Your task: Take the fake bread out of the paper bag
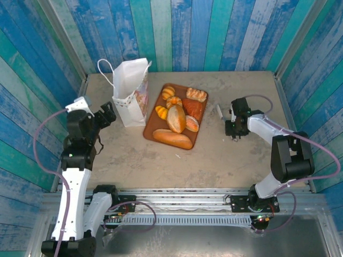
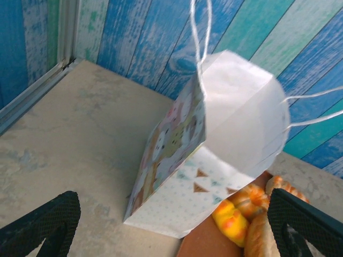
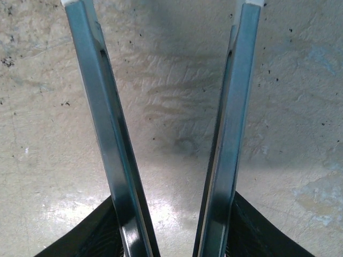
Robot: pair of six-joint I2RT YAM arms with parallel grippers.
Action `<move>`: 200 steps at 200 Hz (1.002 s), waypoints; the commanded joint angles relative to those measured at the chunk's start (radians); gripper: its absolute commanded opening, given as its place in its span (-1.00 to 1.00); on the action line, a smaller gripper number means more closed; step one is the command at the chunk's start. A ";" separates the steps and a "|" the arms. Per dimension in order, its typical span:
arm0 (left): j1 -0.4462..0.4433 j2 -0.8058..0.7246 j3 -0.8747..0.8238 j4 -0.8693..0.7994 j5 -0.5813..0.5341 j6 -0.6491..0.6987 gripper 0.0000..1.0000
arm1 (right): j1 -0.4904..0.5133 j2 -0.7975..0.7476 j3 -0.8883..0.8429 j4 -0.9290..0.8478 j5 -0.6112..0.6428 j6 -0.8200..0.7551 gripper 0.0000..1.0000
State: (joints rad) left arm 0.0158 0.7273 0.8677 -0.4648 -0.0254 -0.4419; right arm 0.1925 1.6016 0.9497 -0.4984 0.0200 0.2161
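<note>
The white paper bag (image 1: 130, 91) stands upright at the back left, its cord handle (image 1: 105, 71) looping out to the left. In the left wrist view the paper bag (image 2: 214, 144) shows its printed lower band, and its inside is visible. Several pieces of fake bread (image 1: 176, 119) lie on the brown tray (image 1: 155, 132) right of the bag, and two orange rolls (image 2: 238, 211) peek out beside it. My left gripper (image 1: 107, 115) hovers open just left of the bag, fingers (image 2: 45, 225) wide apart. My right gripper (image 1: 234, 128) is partly open around metal tongs (image 3: 107, 123) over bare table.
The brown tray's left edge (image 2: 214, 243) reaches under the bag's near corner. Blue plank walls (image 1: 214, 32) close in the table on three sides, with a metal rail (image 2: 32, 96) along the left edge. Bare tabletop (image 1: 161, 166) lies between the tray and the arm bases.
</note>
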 commanded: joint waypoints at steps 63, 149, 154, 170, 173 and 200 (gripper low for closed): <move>0.004 -0.043 -0.069 0.008 -0.090 -0.040 0.88 | -0.017 -0.018 -0.066 0.024 0.000 0.017 -0.04; 0.004 -0.089 -0.139 0.042 -0.194 -0.067 0.88 | -0.027 -0.013 -0.077 0.011 0.002 0.020 -0.01; 0.004 -0.091 -0.142 0.044 -0.195 -0.068 0.88 | -0.027 -0.010 -0.077 0.009 0.001 0.021 -0.01; 0.005 -0.095 -0.149 0.051 -0.203 -0.070 0.88 | -0.030 -0.003 -0.071 0.008 0.002 0.020 0.00; 0.004 -0.095 -0.150 0.052 -0.205 -0.069 0.88 | -0.030 -0.002 -0.072 0.008 0.003 0.019 0.00; 0.004 -0.099 -0.154 0.057 -0.218 -0.070 0.88 | -0.039 0.012 -0.067 0.006 -0.001 0.018 0.00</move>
State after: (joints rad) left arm 0.0158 0.6403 0.7284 -0.4389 -0.2085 -0.5041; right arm 0.1692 1.6005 0.8780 -0.4789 0.0181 0.2234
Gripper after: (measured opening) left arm 0.938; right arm 0.499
